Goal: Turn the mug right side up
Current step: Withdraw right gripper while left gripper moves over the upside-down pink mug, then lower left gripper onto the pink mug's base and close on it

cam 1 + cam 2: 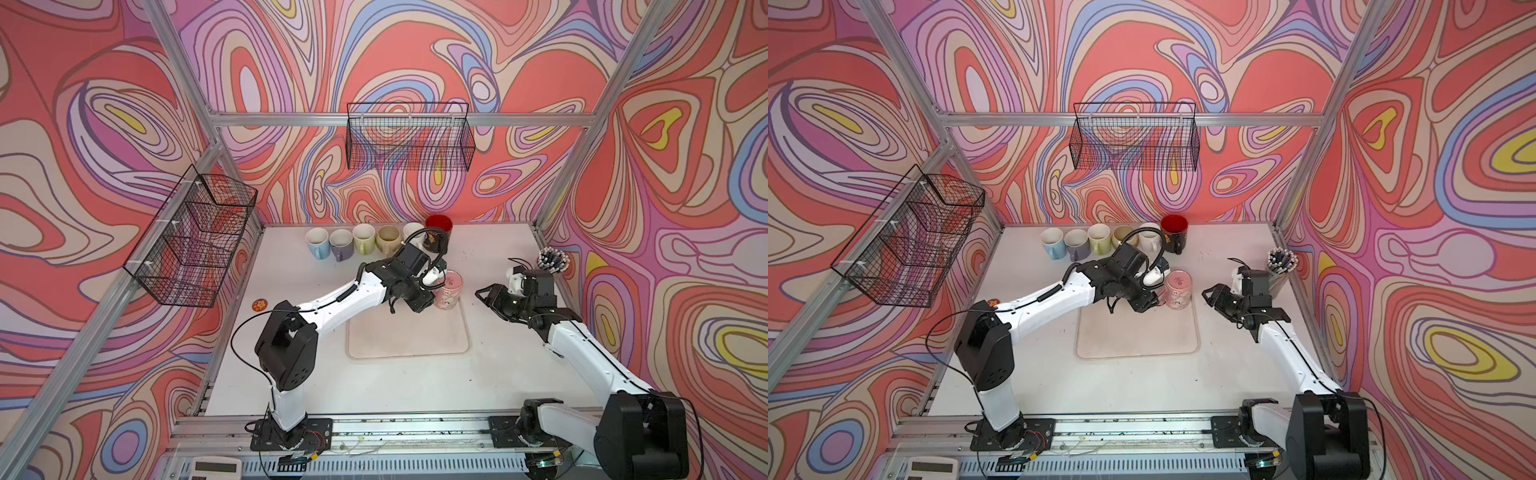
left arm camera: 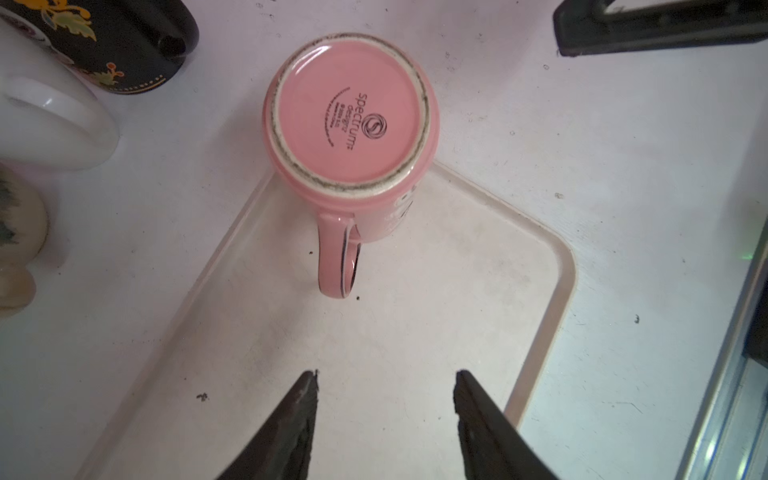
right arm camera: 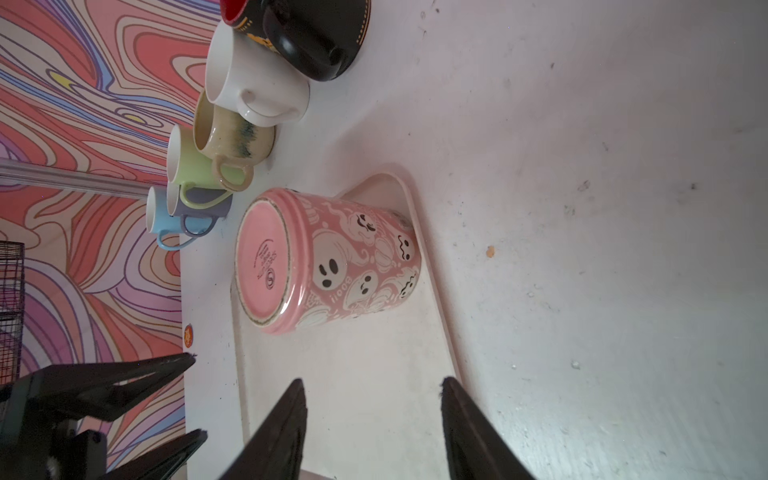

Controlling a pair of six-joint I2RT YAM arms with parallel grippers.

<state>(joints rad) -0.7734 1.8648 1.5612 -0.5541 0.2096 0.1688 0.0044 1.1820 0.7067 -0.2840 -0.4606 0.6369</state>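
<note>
Pink mug [image 2: 351, 112] upside down, axis vertical, at far right corner of mat [image 2: 555, 299]; possibly overhanging its rim. Handle [image 2: 336, 257] points toward left gripper [image 2: 386, 374]: nearer arm, jaws half apart, empty. Right gripper [image 3: 372, 382] likewise half apart, empty, farther off.

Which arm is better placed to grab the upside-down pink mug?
Left. The left gripper, open, faces the handle of the mug from close by; the right gripper stands farther off, on the handleless side.
</note>
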